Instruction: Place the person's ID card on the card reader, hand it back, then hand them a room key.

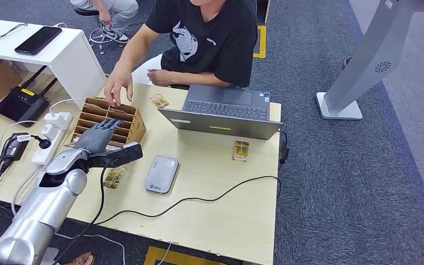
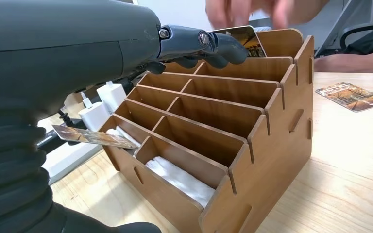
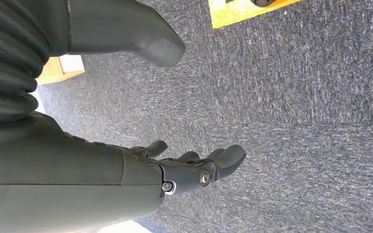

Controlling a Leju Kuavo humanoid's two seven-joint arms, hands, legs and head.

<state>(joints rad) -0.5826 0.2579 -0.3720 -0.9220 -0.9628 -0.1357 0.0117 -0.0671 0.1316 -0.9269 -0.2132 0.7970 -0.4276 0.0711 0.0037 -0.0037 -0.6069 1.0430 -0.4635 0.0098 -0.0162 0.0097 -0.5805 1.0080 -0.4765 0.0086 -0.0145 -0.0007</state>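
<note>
The left hand (image 1: 98, 137) is stretched over the wooden card organizer (image 1: 134, 122), at the far-left part of the light wooden table (image 1: 221, 215). In the left wrist view its fingers (image 2: 209, 46) are extended above the back compartments, where a room key card (image 2: 245, 38) stands right behind the fingertips; whether the card is actually pinched cannot be told, since the contact is hidden by the fingers. A person's hand (image 1: 117, 85) is held over the far edge of the organizer (blurred in the wrist view, just above that card). Another card (image 2: 90, 137) is seen lying flat across the front compartment's edge in the wrist view.

The grey card reader (image 1: 162, 174) is placed on the table just right of the left forearm, with nothing on top of it. One patterned card (image 1: 240, 150) lies well to its right, another (image 1: 159, 101) near the laptop (image 1: 221, 113), and one more (image 1: 114, 178) beside the reader under the wrist.

The right hand (image 3: 189, 165) is hung over blue-grey carpet (image 3: 296, 121), fingers loosely apart, nothing held.
</note>
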